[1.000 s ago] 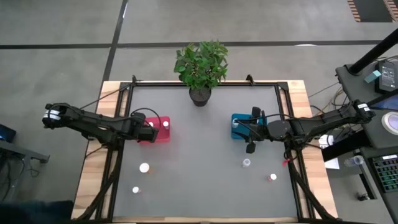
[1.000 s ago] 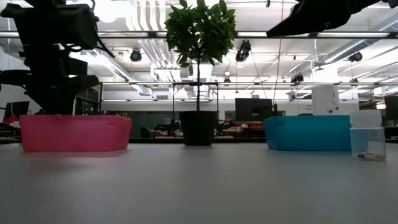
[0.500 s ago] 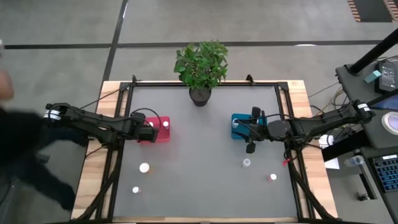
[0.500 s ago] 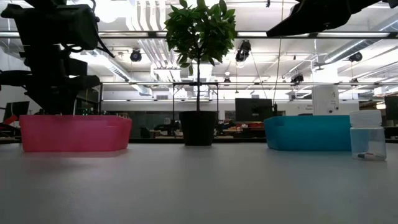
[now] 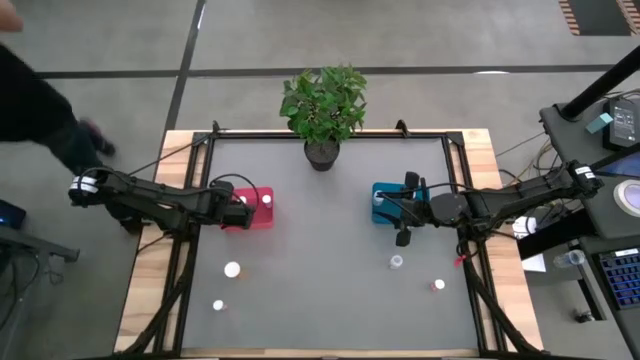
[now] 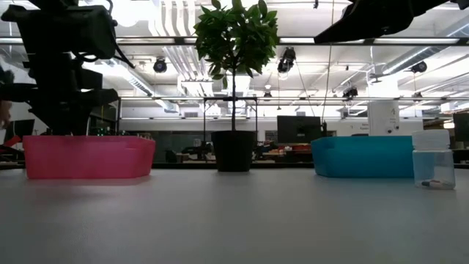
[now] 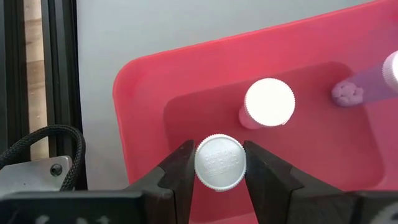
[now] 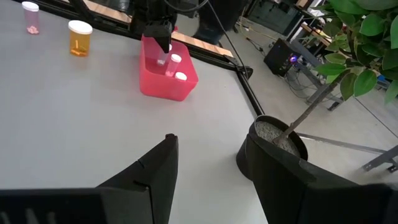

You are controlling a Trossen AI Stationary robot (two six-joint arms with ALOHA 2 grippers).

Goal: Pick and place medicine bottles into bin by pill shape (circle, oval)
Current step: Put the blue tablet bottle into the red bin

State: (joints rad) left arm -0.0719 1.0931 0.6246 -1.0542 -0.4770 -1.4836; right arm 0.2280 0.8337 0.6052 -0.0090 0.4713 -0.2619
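A dark-clothed person (image 5: pixel 40 95) is moving to upper left beside the grey table (image 5: pixel 330 290); my left gripper (image 7: pixel 220 171) is gripping a white-capped bottle (image 7: pixel 220 162) over the red plastic bin (image 7: pixel 149 87), my right gripper (image 8: pixel 208 155) is gaping empty.

A person (image 5: pixel 40 95), blurred, has moved up-left.

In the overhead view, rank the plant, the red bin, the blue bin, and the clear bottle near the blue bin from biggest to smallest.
1. plant, clearly the largest.
2. red bin and blue bin: they look about equal, and each is partly covered by an arm, so no ranking between them.
3. clear bottle, by far the smallest.
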